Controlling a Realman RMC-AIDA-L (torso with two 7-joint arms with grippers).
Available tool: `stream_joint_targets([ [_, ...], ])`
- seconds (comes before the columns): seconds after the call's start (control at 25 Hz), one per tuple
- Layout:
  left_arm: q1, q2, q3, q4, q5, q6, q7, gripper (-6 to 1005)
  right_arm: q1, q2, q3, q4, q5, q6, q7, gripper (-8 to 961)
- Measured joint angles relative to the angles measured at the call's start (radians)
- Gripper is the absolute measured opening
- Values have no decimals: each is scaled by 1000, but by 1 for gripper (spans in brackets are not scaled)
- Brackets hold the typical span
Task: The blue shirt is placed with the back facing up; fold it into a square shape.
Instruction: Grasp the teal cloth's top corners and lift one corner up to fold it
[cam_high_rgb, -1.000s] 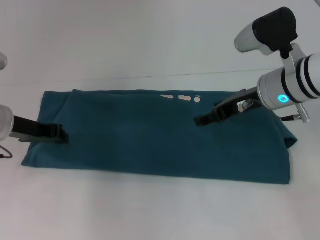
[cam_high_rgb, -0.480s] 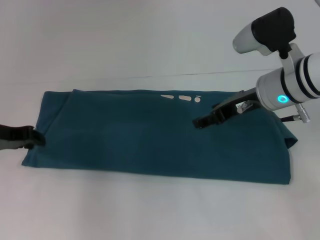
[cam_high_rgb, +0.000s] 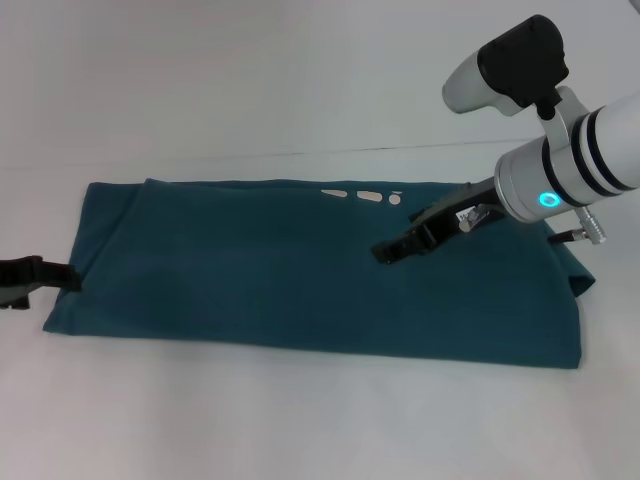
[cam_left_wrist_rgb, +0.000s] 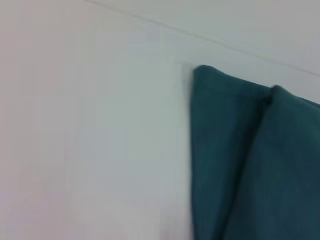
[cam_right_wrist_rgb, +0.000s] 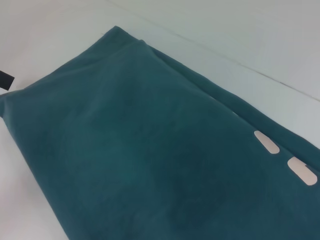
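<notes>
Head view shows the shirt (cam_high_rgb: 300, 275) lying flat on the white table (cam_high_rgb: 300, 420) as a long band, already folded lengthwise and running from the robot's left to its right. It is not yet a square.

The left gripper (cam_high_rgb: 62, 276) sits low at the shirt's left end, its black tip just at the cloth's edge; its fingers are parted, not pinched on the hem. The right gripper (cam_high_rgb: 385, 252) hovers above the right-centre of the cloth, holding nothing that I can see, and its finger state is unclear.

Risks, as I judge them: the next fold probably needs one end carried over the other. If a gripper catches only the top layer, the band would peel open rather than fold. An uneven lift would drag the cloth across the table and skew the edges — the right end already looks slightly bunched near its corner.

The shirt is dark teal, soft and matte, with few wrinkles. Small white marks (cam_high_rgb: 368, 197) peek out along the far edge, likely lettering from the underside. The left wrist view shows overlapped layers at the left end (cam_left_wrist_rgb: 240, 150) — a fold line runs there.
</notes>
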Motion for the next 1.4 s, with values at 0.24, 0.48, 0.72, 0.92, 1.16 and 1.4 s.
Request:
stream_joint_targets([
  [0.24, 2, 0, -1, -34, 14, -40, -11, 739, 6, 0, 1, 0, 2, 0, 0, 822],
  [0.48, 4, -2, 1, -52, 14, -46, -11, 835, 9, 0, 0, 0, 3, 0, -2, 822],
  [0.72, 1, -2, -1, -78, 14, -47, -12, 831, 11, 0, 0, 0, 3, 1, -2, 822],
  [0.92, -3, -1, 3, -86, 11, -36, -12, 828, 13, 0, 0, 0, 3, 5, -2, 822],
  [1.16, -17, -1, 6, -101, 6, -27, -11, 824, 13, 0, 0, 0, 3, 6, -4, 821],
  [1.4, -34, -2, 7, -110, 5, -18, -7, 820, 12, -1, 0, 0, 3, 6, -5, 821],
])
